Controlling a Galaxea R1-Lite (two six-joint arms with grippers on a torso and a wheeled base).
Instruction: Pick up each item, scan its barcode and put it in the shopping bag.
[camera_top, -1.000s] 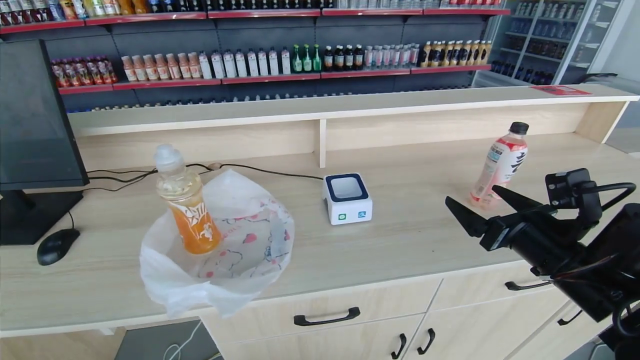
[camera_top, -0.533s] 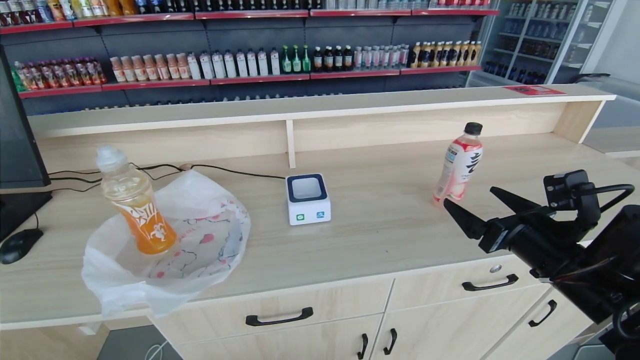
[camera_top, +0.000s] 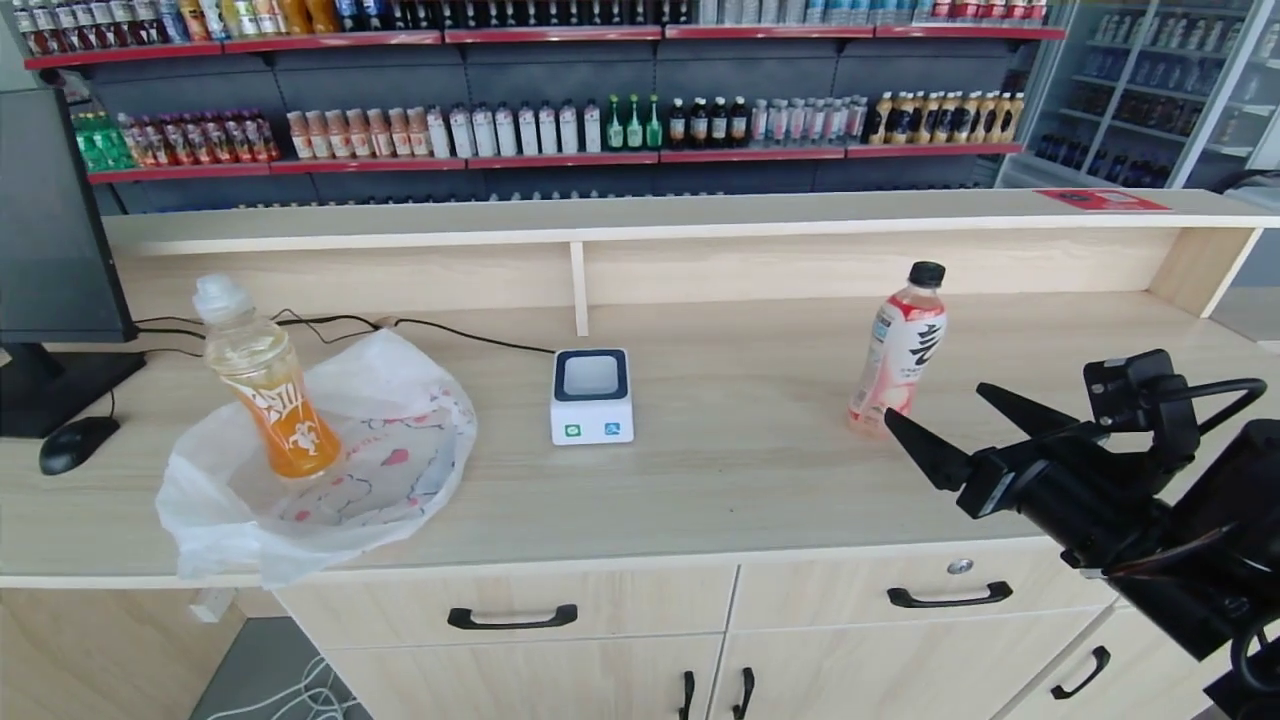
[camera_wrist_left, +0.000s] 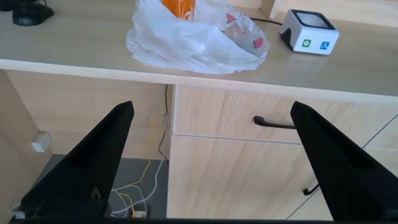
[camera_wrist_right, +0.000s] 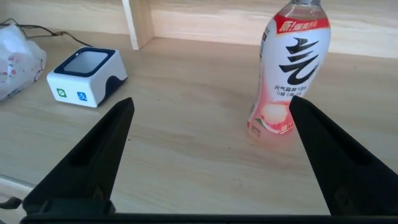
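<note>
**Both grippers empty, one bottle bagged, one on the counter**

The right gripper (camera_top: 932, 400) hangs with its two fingers spread wide apart and nothing between them, just in front of the pink bottle (camera_top: 897, 345) and not touching it. That bottle stands upright on the counter (camera_top: 740, 480), its long axis vertical and its black cap on top.

The left gripper (camera_wrist_left: 211, 106) is also spread wide and empty, held low before the drawer fronts (camera_wrist_left: 261, 162), beneath the counter's edge.

Farther left on the counter sits one white scanner (camera_top: 591, 395), its window facing up. Beyond it lies one shopping bag (camera_top: 400, 470), its mouth open. The orange bottle (camera_top: 262, 385) stands in the bag, cap up and leaning a little.

That makes two bottles, one scanner and one bag. A mouse (camera_top: 77, 444) lies at the counter's left end.
</note>
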